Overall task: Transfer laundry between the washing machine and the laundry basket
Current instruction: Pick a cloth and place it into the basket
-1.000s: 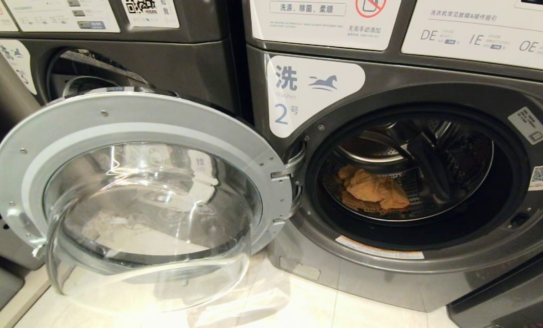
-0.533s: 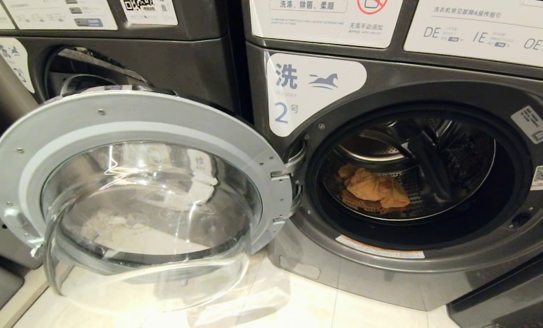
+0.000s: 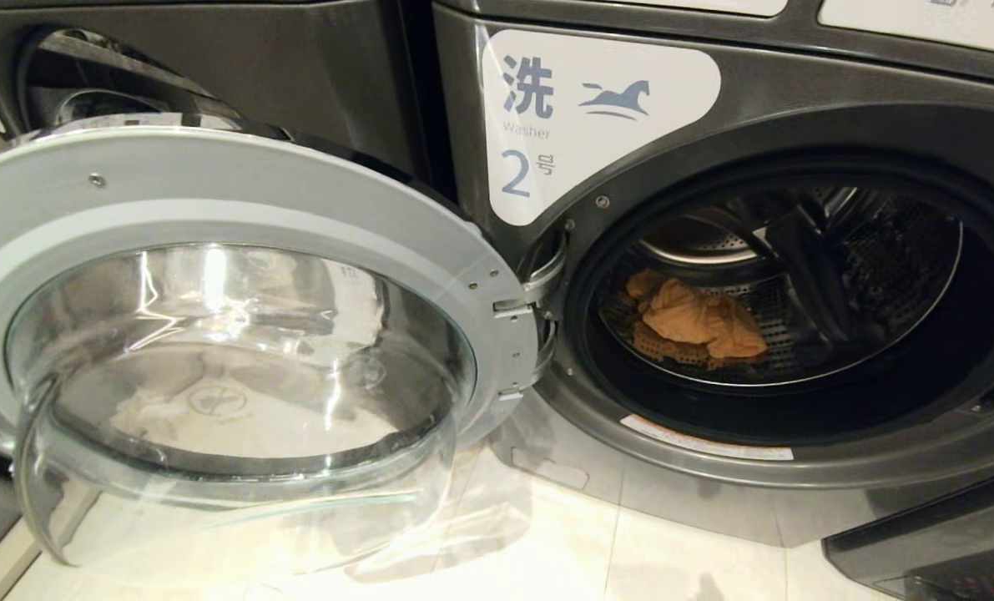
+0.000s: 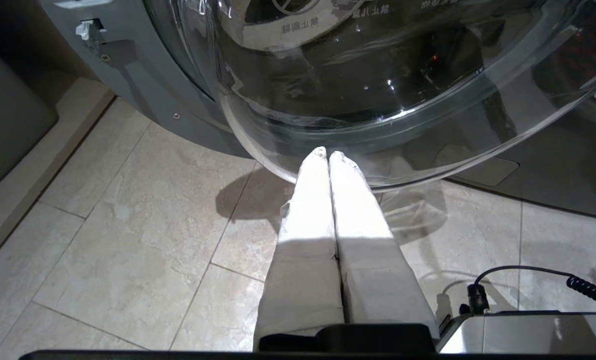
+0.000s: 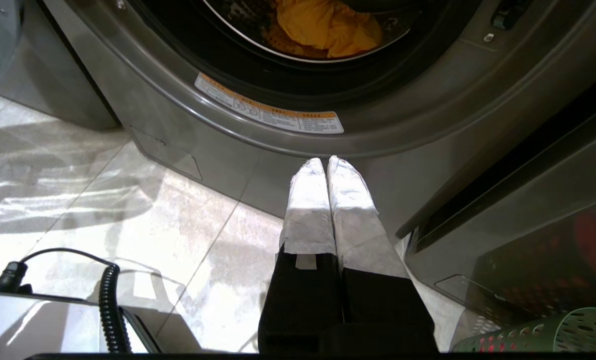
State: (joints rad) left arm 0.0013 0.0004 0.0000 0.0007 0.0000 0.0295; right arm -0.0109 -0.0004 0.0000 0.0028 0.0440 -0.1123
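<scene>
The washing machine (image 3: 797, 117) marked with a blue 2 and a horse stood with its round door (image 3: 238, 334) swung fully out to the left, the domed glass bulging toward the camera. In the head view the top panel of the machine was cut off, and so was the right side of the drum opening. Behind the door the neighbouring machine (image 3: 213, 75) was mostly hidden, with only a part of its dark front and its chrome ring showing.

Inside the drum lay the mustard garment (image 3: 697, 321), crumpled on the perforated floor toward the left side of the drum; its folds hid its shape (whether anything lay under it could not be told). The right wrist view cut it off at the frame's edge (image 5: 328, 25).

Neither arm appeared in the head view. The left tool (image 4: 326, 154) hung low over the tiled floor (image 4: 127, 240) with its white-wrapped fingers pressed together and holding nothing, its tips just before the lower curve of the glass dome; touching or not could not be told. The right tool (image 5: 325, 161) was likewise pinched closed and empty, pointing at the machine's lower front below the warning sticker (image 5: 270, 112).

Of the laundry basket (image 5: 553, 332) only a green perforated rim showed in a corner of the right wrist view, with a red blur reflected in the dark panel beside it.
</scene>
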